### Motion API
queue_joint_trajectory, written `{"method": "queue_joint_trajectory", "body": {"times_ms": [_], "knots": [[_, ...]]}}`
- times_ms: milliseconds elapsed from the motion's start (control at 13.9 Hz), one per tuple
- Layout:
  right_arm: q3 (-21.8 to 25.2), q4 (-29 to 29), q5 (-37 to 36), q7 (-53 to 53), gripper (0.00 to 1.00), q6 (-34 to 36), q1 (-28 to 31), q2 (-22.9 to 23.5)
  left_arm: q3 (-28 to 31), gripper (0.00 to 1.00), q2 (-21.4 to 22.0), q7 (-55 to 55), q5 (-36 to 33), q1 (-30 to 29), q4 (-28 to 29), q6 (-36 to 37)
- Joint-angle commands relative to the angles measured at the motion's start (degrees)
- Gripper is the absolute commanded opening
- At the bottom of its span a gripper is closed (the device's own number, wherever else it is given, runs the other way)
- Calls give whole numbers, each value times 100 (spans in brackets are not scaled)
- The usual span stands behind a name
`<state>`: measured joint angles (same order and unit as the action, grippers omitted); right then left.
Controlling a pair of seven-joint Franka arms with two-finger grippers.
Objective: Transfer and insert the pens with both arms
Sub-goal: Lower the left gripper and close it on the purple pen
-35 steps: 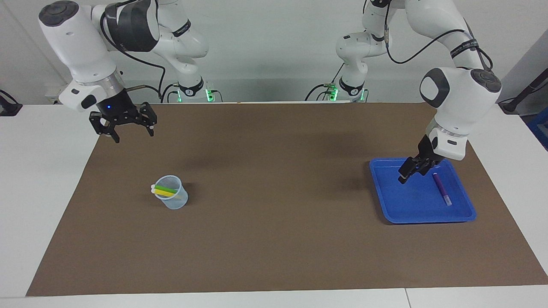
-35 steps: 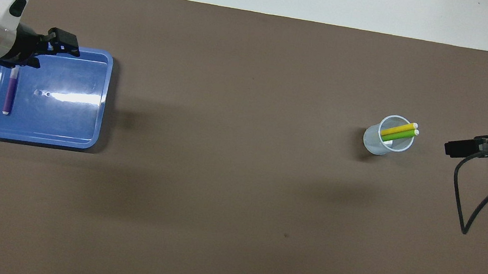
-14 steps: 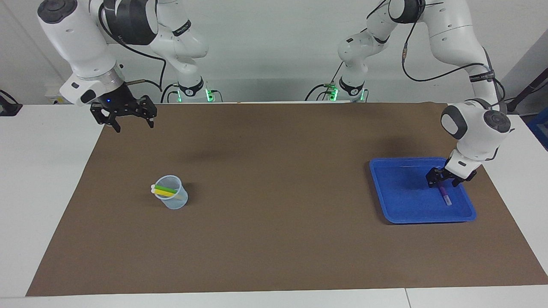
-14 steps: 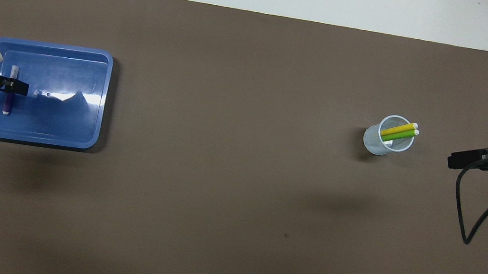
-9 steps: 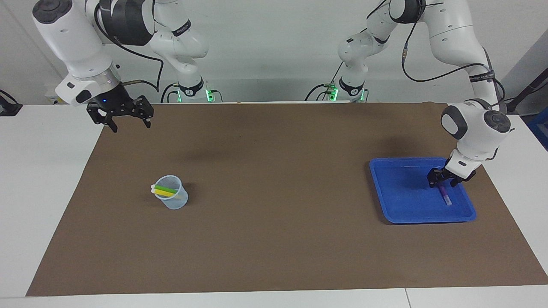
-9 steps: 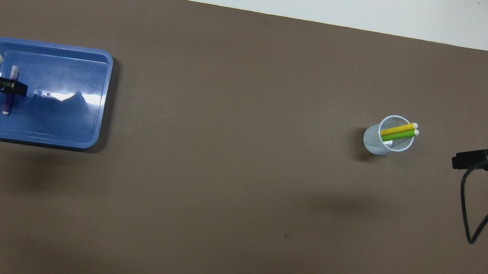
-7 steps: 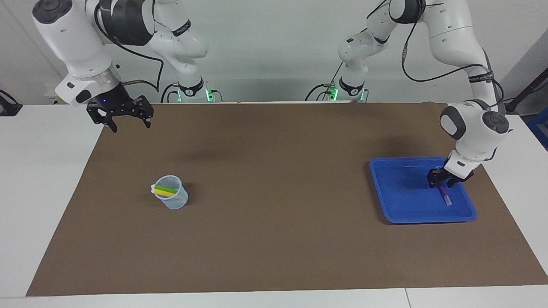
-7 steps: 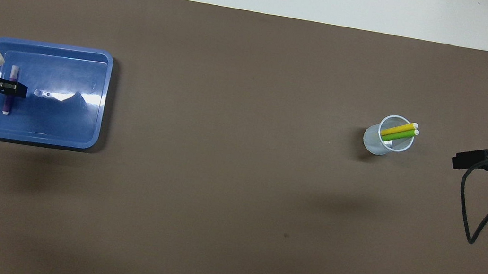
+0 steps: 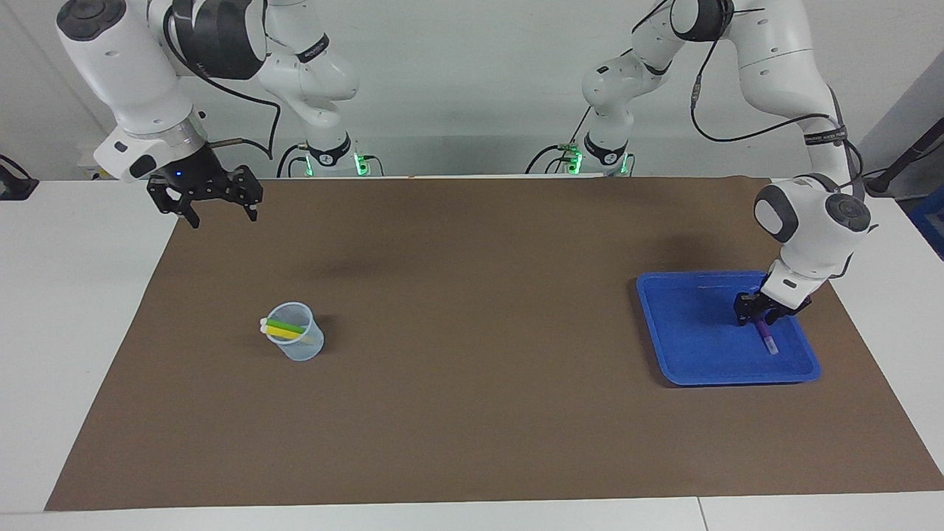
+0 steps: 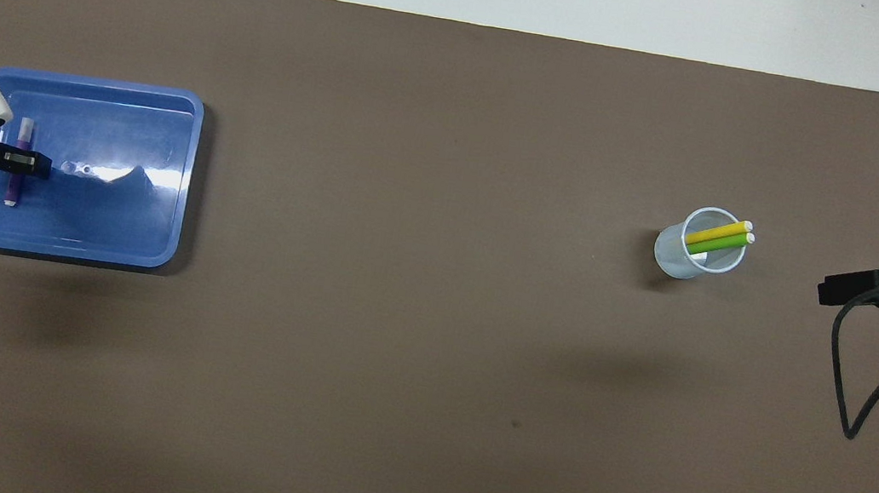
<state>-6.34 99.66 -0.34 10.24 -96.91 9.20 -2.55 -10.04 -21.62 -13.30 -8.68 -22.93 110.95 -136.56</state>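
at the left arm's end of the table, the facing view shows the left gripper (image 9: 759,321) down inside the blue tray (image 9: 682,354), its fingers set either side of the purple pen (image 9: 765,338), which lies flat on the tray floor. over the last couple of seconds this gripper has swung from the tray's edge across to the pen and dropped low over it; in the last half second it has barely shifted. whether the fingers have already pinched the pen i cannot tell. the right gripper (image 9: 204,198) hangs with its fingers spread wide over the mat's corner at the right arm's end, having drifted a little up and outward, and it waits. the clear cup (image 9: 297,342) already holds the yellow pen (image 9: 284,334) and the green pen (image 9: 286,325).

from overhead, the left gripper (image 10: 20,162) sits across the purple pen (image 10: 13,182) partway along its length, the pen's pale ends showing on both sides. the cup (image 10: 674,258) stands well apart from the tray (image 10: 148,240), with the right gripper (image 10: 839,289) beside it.

by my reading the last pen is about to be lifted; two of three are done.
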Motion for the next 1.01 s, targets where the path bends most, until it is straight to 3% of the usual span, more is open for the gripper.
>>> {"method": "queue_joint_trajectory", "body": {"times_ms": [0, 718, 933], "knots": [[-60, 98, -142, -74, 100, -30, 65, -105, -33, 56, 0, -15, -98, -106, 163, -265], [-60, 106, -142, -83, 100, -12, 65, -105, -33, 14, -18, -6, -98, -106, 146, -169], [-60, 107, -142, -83, 100, -3, 65, -114, -42, 10, -18, 47, -37, -71, 58, -38]]}}
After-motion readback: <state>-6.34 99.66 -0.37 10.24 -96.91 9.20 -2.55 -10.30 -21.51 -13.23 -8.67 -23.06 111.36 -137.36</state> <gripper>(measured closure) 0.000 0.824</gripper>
